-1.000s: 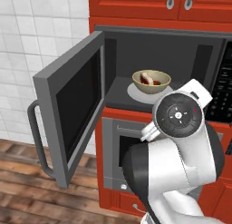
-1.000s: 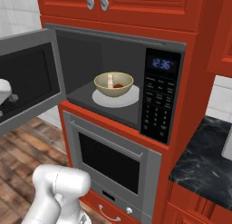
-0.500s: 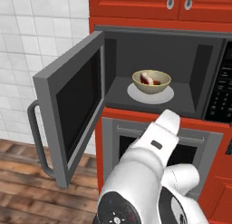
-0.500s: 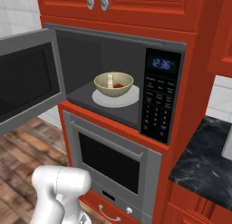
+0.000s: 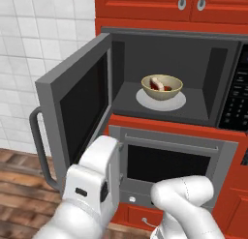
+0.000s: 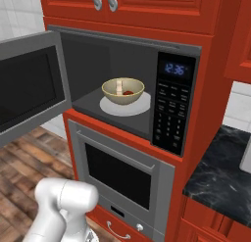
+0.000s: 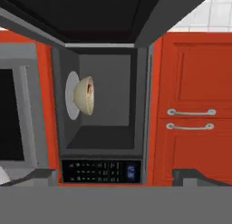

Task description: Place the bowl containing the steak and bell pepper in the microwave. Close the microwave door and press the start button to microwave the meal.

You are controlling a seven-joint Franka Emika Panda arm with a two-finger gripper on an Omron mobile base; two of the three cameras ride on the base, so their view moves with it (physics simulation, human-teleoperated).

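Observation:
The tan bowl (image 5: pixel 162 87) stands on the white turntable plate (image 5: pixel 177 103) inside the microwave (image 5: pixel 220 73). In it lie the pale steak (image 5: pixel 155 82) and the red bell pepper (image 5: pixel 167 88). From the right I see the same bowl (image 6: pixel 123 91) in the cavity beside the black keypad (image 6: pixel 169 113). The microwave door (image 5: pixel 72 107) is swung wide open to the left, its bar handle (image 5: pixel 37 141) facing outward. In the rolled hand view my gripper (image 7: pixel 117 177) is open and empty, well back from the bowl (image 7: pixel 84 95), and the door (image 7: pixel 90 14) spans the top.
A grey oven (image 6: pixel 125 172) with a dark window sits under the microwave. Red cabinets (image 7: pixel 190 96) with bar pulls are above it. A black marble counter (image 6: pixel 215 172) lies to the right. Wooden floor (image 5: pixel 19 185) and white wall tiles (image 5: pixel 43 35) are on the left.
My arm has swung down and to the left, low in front of the oven and the open door. Bowl, door and open jaws are unchanged.

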